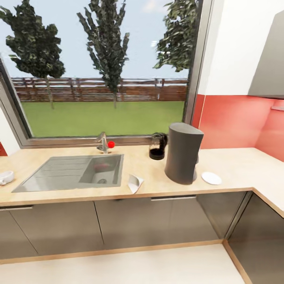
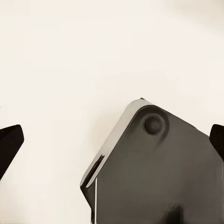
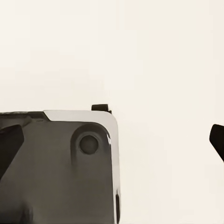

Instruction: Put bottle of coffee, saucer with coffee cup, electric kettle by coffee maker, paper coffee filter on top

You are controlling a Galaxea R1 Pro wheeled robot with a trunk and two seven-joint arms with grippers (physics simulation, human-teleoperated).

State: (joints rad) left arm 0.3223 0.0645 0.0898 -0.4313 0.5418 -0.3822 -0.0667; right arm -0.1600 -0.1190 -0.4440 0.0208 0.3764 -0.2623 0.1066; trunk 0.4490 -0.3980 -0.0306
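The kitchen countertop (image 1: 232, 165) held a steel sink (image 1: 71, 171) with a red thing beside its tap. Right of the sink lay a white paper filter (image 1: 135, 183). Further right, the electric kettle (image 1: 157, 146), dark at the bottom, stood just behind the coffee maker (image 1: 182, 153). The saucer (image 1: 211, 178) sat bare beside it. Both claws, the left gripper (image 2: 112, 142) and right gripper (image 3: 112, 140), were spread wide, holding nothing.

coffee maker (image 1: 183, 153) upright on countertop (image 1: 232, 167) | saucer (image 1: 211, 178) beside
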